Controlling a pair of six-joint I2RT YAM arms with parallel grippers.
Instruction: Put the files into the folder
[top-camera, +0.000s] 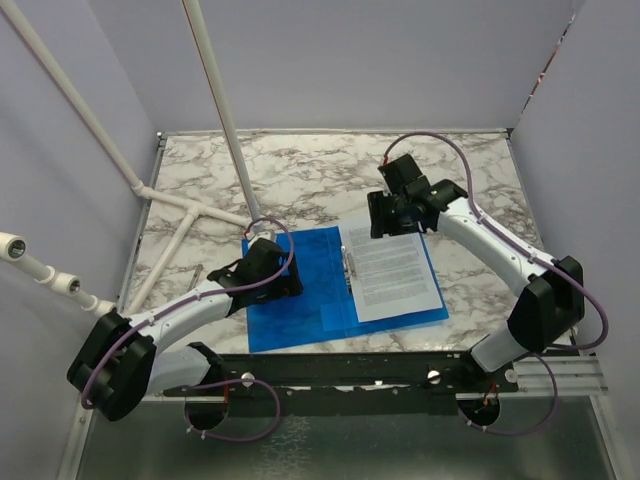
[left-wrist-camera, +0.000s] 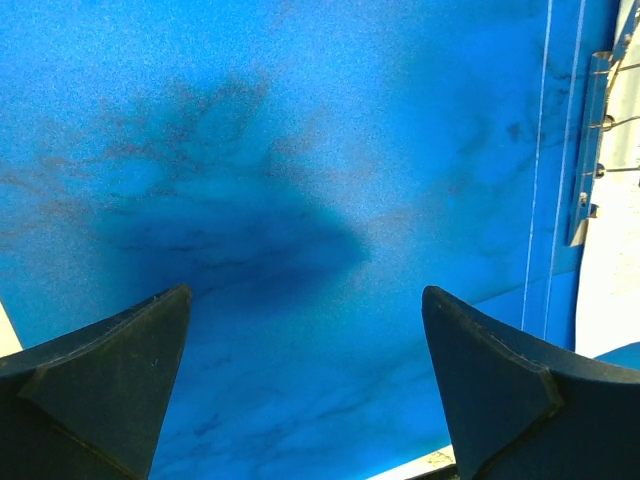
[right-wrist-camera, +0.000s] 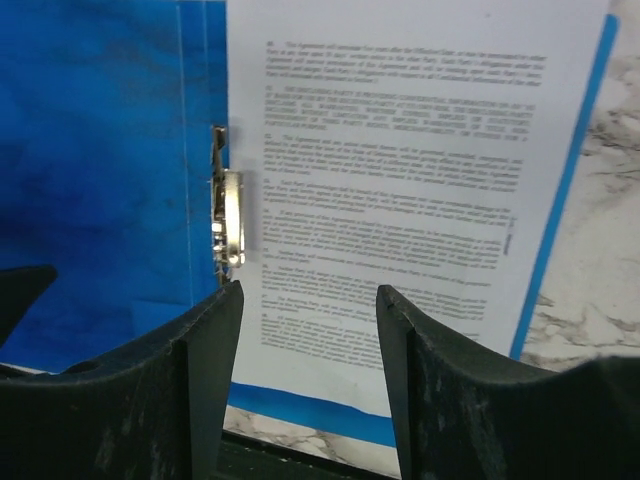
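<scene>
Lying open mid-frame, the folder (top-camera: 290, 315) carried the files (top-camera: 397, 275) on its right half; left gripper (top-camera: 292, 280) and right gripper (top-camera: 386, 228) gaped empty.

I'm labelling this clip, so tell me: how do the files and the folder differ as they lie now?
The folder is bright blue and plain; the files are white with lines of black text. The folder lies open on the table, while the files lie on its right half. The open folder is much wider than the files, so its left half is bare. Both are flat and rectangular.
</scene>
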